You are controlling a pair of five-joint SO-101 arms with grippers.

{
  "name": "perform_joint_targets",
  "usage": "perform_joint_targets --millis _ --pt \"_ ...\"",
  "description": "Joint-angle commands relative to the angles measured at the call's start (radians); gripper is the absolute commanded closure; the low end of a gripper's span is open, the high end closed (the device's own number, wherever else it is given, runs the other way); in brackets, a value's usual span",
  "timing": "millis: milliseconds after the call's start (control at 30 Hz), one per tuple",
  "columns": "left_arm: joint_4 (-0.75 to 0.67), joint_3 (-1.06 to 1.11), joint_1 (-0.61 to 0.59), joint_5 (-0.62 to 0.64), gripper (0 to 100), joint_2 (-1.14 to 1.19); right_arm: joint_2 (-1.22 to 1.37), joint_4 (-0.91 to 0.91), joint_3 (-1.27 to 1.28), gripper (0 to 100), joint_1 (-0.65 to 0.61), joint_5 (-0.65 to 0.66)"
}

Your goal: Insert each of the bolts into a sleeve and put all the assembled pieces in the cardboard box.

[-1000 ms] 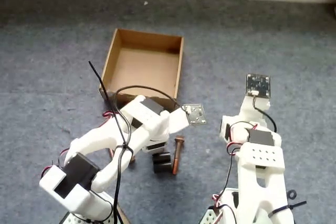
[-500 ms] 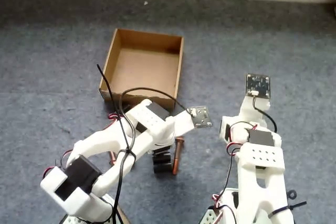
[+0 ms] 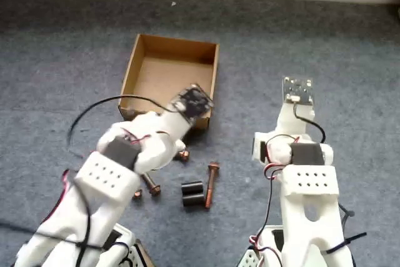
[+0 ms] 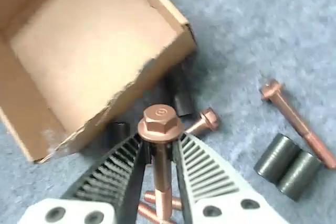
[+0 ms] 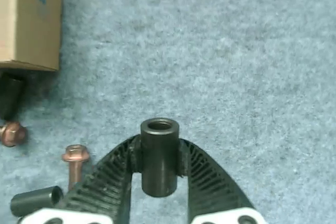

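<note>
The left end effector [image 4: 160, 145] is closed on a copper-coloured metal bolt with a hexagonal flange head [image 4: 160, 123]. The jaws grip the shank just under the head, so the bolt is kept crosswise to the fingers (probably to aim it like a pin). Its threaded end is free. It hangs just in front of the near wall of the open brown cardboard box [image 4: 79, 40].

The right end effector [image 5: 159, 153] clamps a dark grey cylindrical metal sleeve [image 5: 159, 129] by its round sides, well to the right of the box, above the grey carpeted tabletop [image 3: 325, 42]. This side grip leaves one open end of the bore uncovered, which I judge is on purpose, so that the bolt can enter it.

In front of the box lie two loose sleeves [image 3: 193, 193] side by side, and a loose bolt [image 3: 212, 184] just beside them. I judge these wait for later pairs, and the joining of the held pair is the step in hand.
</note>
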Motion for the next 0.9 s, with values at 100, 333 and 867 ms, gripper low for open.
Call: perform_joint_targets --millis 100,333,867 --pt "-0.009 -0.004 -0.105 0.172 99 -0.315 -0.039 0.165 -0.168 99.3 -0.150 -0.040" --pt "-0.017 0.056 -0.113 0.298 99 -0.487 -0.249 0.217 -0.208 99.3 -0.259 -0.040" --pt "-0.115 0.087 -0.108 0.549 99 -0.687 -1.049 -0.314 0.568 99.4 -0.446 -0.034"
